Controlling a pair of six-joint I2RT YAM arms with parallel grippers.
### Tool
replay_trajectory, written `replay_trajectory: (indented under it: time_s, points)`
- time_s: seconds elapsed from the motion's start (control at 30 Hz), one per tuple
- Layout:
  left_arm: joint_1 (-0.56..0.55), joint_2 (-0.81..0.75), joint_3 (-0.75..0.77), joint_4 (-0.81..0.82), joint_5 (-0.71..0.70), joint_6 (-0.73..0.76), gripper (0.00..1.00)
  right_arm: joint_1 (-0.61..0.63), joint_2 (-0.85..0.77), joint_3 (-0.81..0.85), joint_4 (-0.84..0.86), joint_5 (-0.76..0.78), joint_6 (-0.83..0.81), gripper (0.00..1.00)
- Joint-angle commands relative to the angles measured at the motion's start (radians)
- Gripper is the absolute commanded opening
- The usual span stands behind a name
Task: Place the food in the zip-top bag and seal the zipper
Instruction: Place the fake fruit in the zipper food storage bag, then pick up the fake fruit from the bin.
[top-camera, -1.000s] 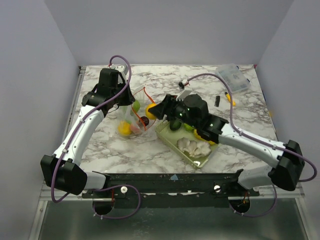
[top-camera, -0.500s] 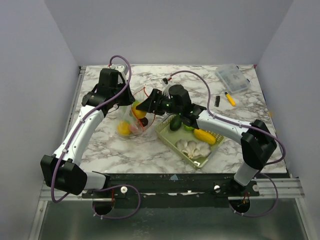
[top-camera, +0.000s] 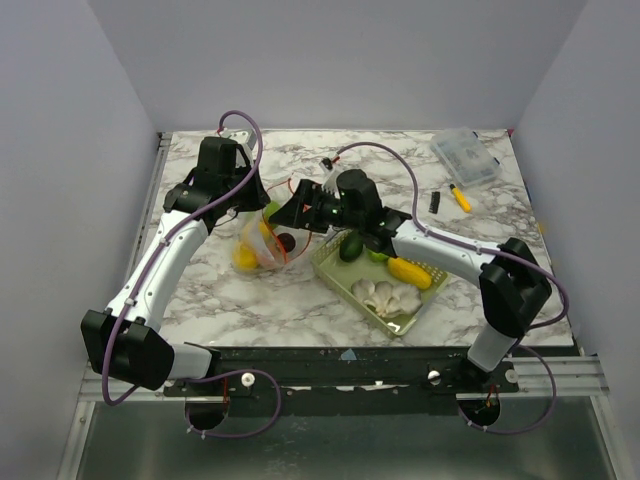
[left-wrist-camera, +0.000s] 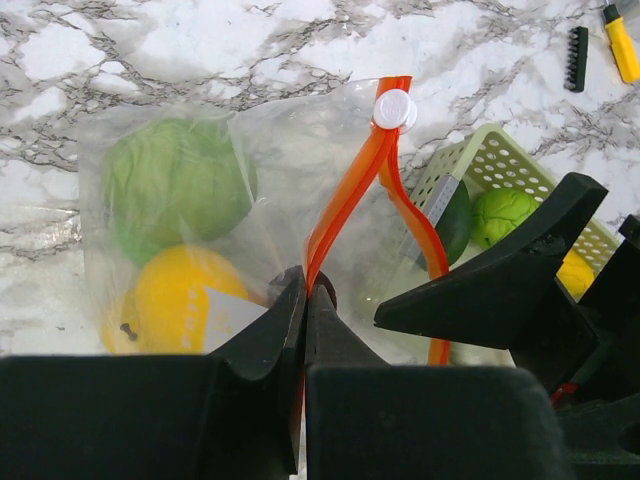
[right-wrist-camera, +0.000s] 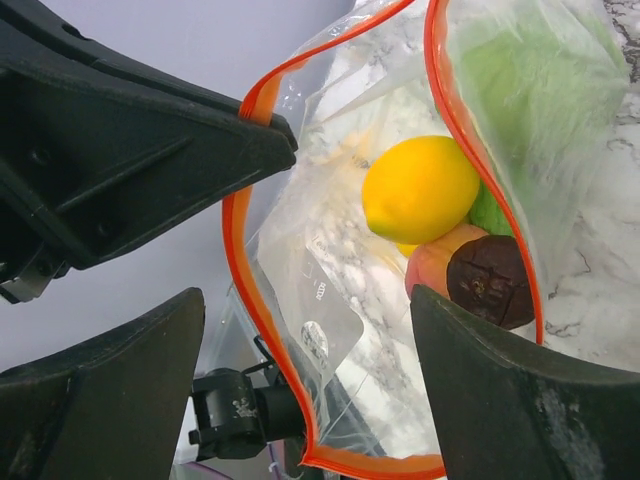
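**Veined Marble Surface, Plain Walls on Three Sides**

A white surface (top-camera: 280, 300) with grey veining spreads beneath the left gripper (top-camera: 262, 200) and the right gripper (top-camera: 284, 214). A pale lilac-grey back wall (top-camera: 340, 60) rises beyond them, and matching side walls (top-camera: 60, 150) stand outward of each. Nearer than the grippers, a black rail (top-camera: 340, 358) edges the surface, with a dull grey panel (top-camera: 340, 445) below. The light is soft and even.
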Motion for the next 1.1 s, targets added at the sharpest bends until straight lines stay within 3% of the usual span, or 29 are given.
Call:
replay_trajectory:
  time_s: [0.0, 0.37, 0.63, 0.87, 1.07]
  points:
    - [0.004, -0.009, 0.0, 0.005, -0.003, -0.001, 0.0, -0.004, -0.077, 0.003, -0.034, 0.013, -0.061, 0.85]
    - [0.004, -0.006, 0.0, 0.005, -0.003, -0.001, 0.0, -0.004, -0.294, -0.075, -0.227, 0.187, -0.222, 0.77]
    - [0.004, -0.003, 0.0, 0.005, 0.0, -0.001, 0.0, -0.004, -0.466, -0.209, -0.392, 0.511, -0.327, 0.76]
    - [0.004, 0.002, 0.0, 0.006, 0.003, -0.003, 0.0, -0.003, -0.508, -0.286, -0.533, 0.716, -0.312, 0.77]
    - [0.004, 0.007, 0.0, 0.004, 0.002, -0.002, 0.0, -0.004, -0.437, -0.292, -0.646, 0.84, -0.249, 0.77]
